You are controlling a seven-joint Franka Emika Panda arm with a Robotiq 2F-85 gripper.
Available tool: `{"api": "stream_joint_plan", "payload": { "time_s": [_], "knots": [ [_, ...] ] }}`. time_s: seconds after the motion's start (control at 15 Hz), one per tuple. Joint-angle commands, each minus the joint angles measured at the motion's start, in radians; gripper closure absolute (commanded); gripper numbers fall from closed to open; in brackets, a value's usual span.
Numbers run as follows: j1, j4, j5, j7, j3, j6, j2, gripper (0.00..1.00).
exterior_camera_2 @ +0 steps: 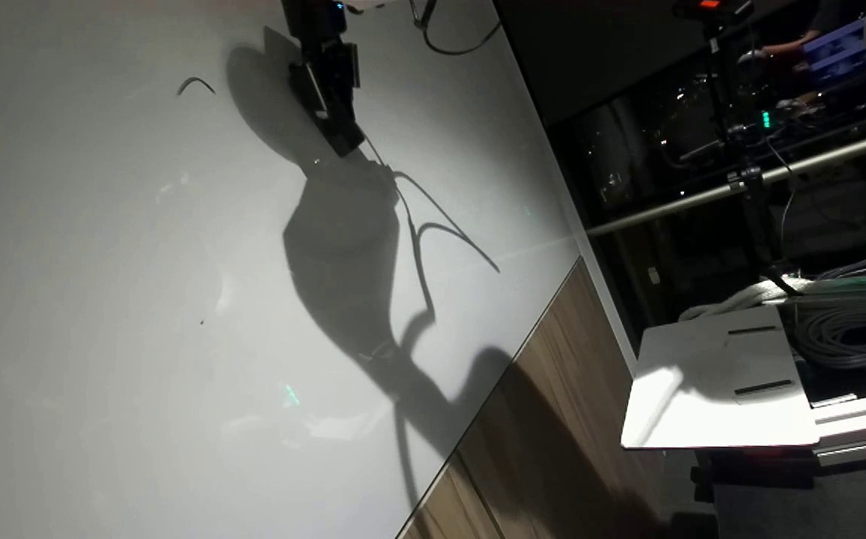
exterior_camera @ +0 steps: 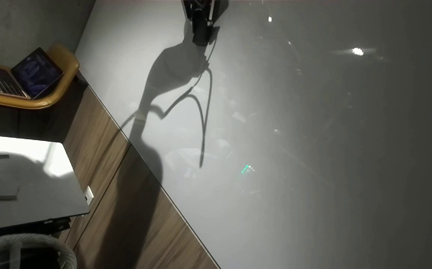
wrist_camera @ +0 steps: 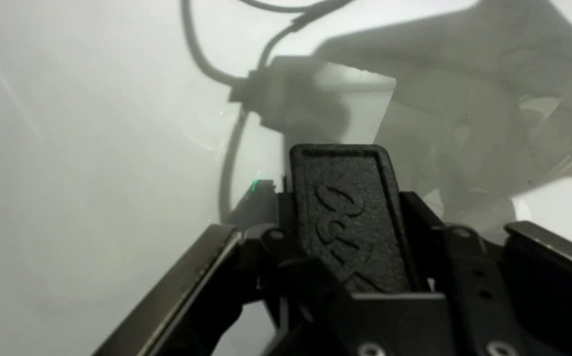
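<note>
Presently, the claw (wrist_camera: pixel 349 198) is clenching a black block (wrist_camera: pixel 355 227), with its fingers (wrist_camera: pixel 417 212) bearing on the two long sides. Moulded lettering is running along the face presented to the wrist camera; the word is lying askew and I cannot read it with certainty. In both exterior views the block is jutting out past the claw and is standing over the white surface (exterior_camera: pixel 294 168), near the top edge of the view. Whether its far end is touching that surface, I cannot tell.

Just beside the block, a shadow (exterior_camera: pixel 178 67) is beginning; it is spreading over the white surface, is throwing off thin cable-like lines, and is crossing onto the wood panels (exterior_camera: pixel 186 233). Near the claw, a short dark curve (exterior_camera_2: pixel 197 81) is showing on the surface. Green specks (exterior_camera: pixel 245 169) are appearing in all three views, and a glare (exterior_camera: pixel 357 51) is shining well apart from the block.

Farther out, a pale plate (exterior_camera_2: pixel 709 404) with two dark slots is catching hard light in both exterior views, and coiled cord (exterior_camera_2: pixel 852 337) is lying just beside it. A laptop (exterior_camera: pixel 36 74) is standing open on a yellow chair (exterior_camera: pixel 66 63). In an exterior view, a metal rail (exterior_camera_2: pixel 814 159) is crossing a dark area; beyond it, a purple crate (exterior_camera_2: pixel 840 54) is showing dimly beside a forearm (exterior_camera_2: pixel 788 46).
</note>
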Motion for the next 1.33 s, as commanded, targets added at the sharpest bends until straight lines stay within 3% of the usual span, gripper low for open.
{"api": "stream_joint_plan", "payload": {
  "time_s": [0.0,0.27,0.73,1.0,1.13,1.2,1.27],
  "knots": [
    [0.043,0.246,-0.088,-0.017,0.044,-0.08,0.101,0.71],
    [0.104,0.427,-0.155,-0.03,0.067,-0.16,0.188,0.71],
    [0.252,0.689,-0.176,-0.029,0.091,-0.32,0.455,0.71],
    [0.339,0.828,-0.191,-0.049,0.079,-0.388,0.588,0.71],
    [0.349,0.867,-0.18,-0.06,0.073,-0.407,0.63,0.71],
    [0.366,0.842,-0.135,-0.067,0.017,-0.395,0.623,0.71],
    [0.365,0.852,-0.121,-0.073,0.006,-0.409,0.636,0.71]
  ]
}}
